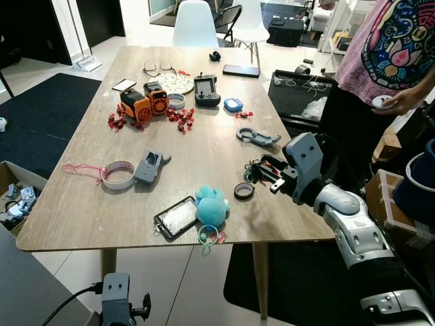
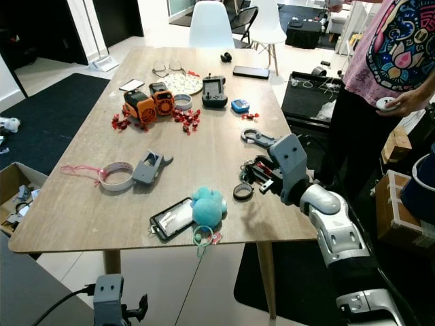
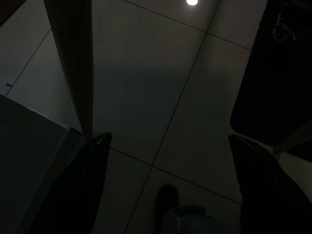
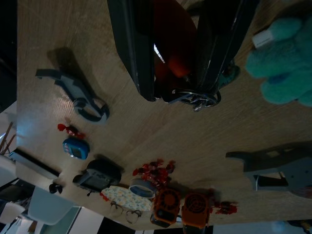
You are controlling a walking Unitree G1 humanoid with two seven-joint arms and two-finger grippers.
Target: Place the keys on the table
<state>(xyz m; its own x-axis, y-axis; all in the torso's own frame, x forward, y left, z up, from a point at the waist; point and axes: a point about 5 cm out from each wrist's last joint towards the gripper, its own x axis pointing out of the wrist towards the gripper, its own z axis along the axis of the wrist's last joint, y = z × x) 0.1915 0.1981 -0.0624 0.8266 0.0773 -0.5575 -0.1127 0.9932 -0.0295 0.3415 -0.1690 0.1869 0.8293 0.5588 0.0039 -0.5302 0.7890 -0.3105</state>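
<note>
R hand (image 1: 262, 173) is over the desk (image 1: 204, 146) near its right edge, fingers clamped on the keys (image 4: 192, 96). In wrist view a metal ring and bits hang at the fingertips, with something red pinched between the fingers. Keys are off the surface, or just at it; can't tell from head cams if they touch.

L hand (image 3: 165, 185) hangs idle below desk level, fingers spread wide, nothing in them, floor underneath.

Clutter around drop spot: black ring (image 1: 244, 191) just beside the keys on the near side, grey clip (image 1: 257, 137) further back, teal plush (image 1: 211, 206) w/ phone (image 1: 175, 217) to the robot's left. Person (image 1: 387, 61) stands at the right, apart from the arm.

Step in hand, imo: lower and release. Tips:
- go down slow till the ring rests on the wood, then open; no drop from height, keys would skid or bounce toward the edge
- aim for the bare wood between the black ring and the grey clip, not on top of either
- edge is close on the right, so bias inward a bit
- open fully, lift straight up so the ring doesn't snag a finger.
</note>
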